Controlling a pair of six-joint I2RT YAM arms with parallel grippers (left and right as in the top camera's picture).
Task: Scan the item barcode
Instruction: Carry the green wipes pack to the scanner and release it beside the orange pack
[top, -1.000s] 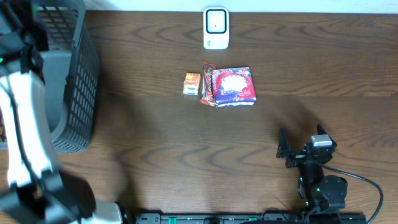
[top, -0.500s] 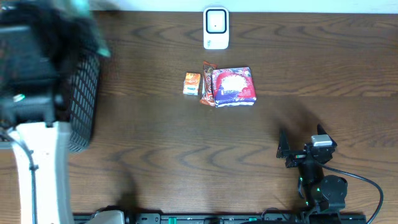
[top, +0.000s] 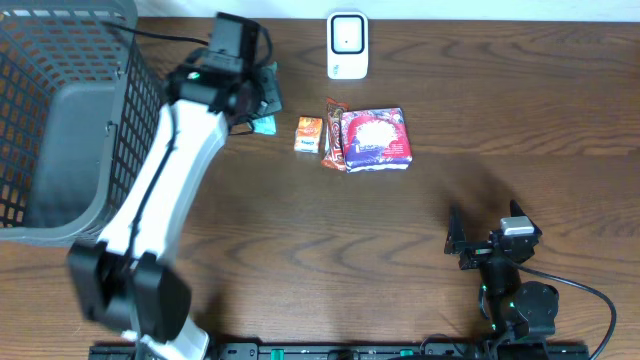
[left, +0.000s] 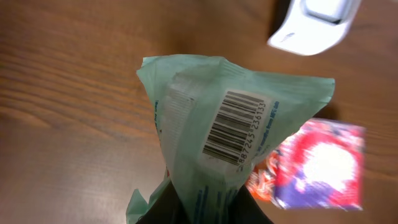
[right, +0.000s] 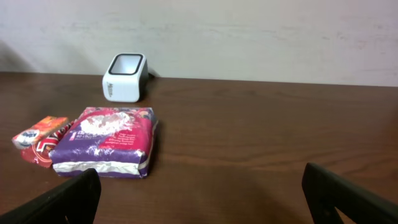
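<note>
Pale green plastic, the packet (left: 230, 149) rose out of the left gripper (left: 205, 208), whose dark fingers (left: 158, 211) were pinched shut on its lower end. Its barcode (left: 235, 127) sat on the upper part of the wrapper, above the fingertips and turned toward the wrist camera. From overhead, the packet hung at the far side of the wooden table (top: 300, 250), left of the white scanner (top: 347, 45) and just left of a small orange packet (top: 308, 134). It was clear of the tabletop.

At the far left stood a grey mesh basket (top: 130, 110), with its solid grey floor in view between the walls. Right of the orange packet lay a red wrapper (top: 333, 135), and touching that on its right was a purple and red snack bag (top: 377, 139).

At the near right, the right gripper (top: 485, 232) hung still above the table with its fingers spread wide and nothing between them, well apart from the snacks.
</note>
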